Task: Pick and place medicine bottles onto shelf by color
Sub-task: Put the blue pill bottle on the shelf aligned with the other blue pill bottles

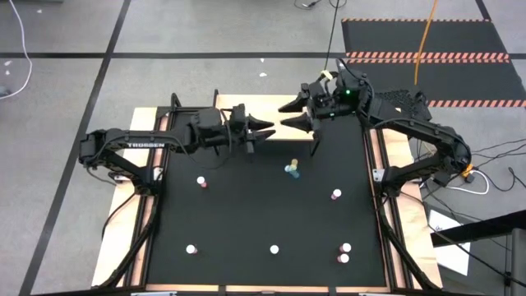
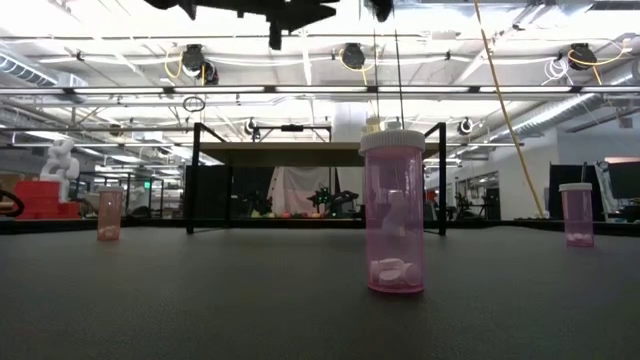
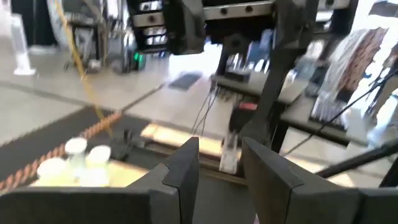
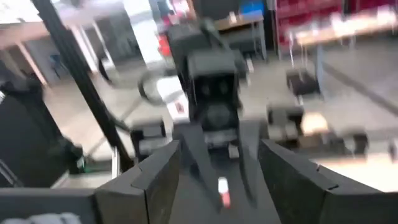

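Both grippers hover open above the far middle of the black mat, tips facing each other: my left gripper [image 1: 265,130] [image 3: 221,168] and my right gripper [image 1: 289,116] [image 4: 217,174]. The tan shelf [image 1: 238,108] [image 2: 300,152] stands on black legs beneath them, mostly hidden in the high view. Pink bottles stand upright on the mat [image 1: 201,182] [image 1: 336,195] [image 2: 393,212]. A yellow and a teal bottle [image 1: 292,169] sit close together near the shelf. The left wrist view shows yellowish, white-capped bottles [image 3: 74,160] on a tan surface. A small pink bottle [image 4: 222,190] shows between the right fingers, farther off.
Several white-capped bottles stand along the mat's near part [image 1: 191,248] [image 1: 274,249] [image 1: 344,252]. The mat [image 1: 246,214] lies on a wooden table with black rails on both sides. Cables and striped floor mats lie beyond the far edge. The two arms are close together over the shelf.
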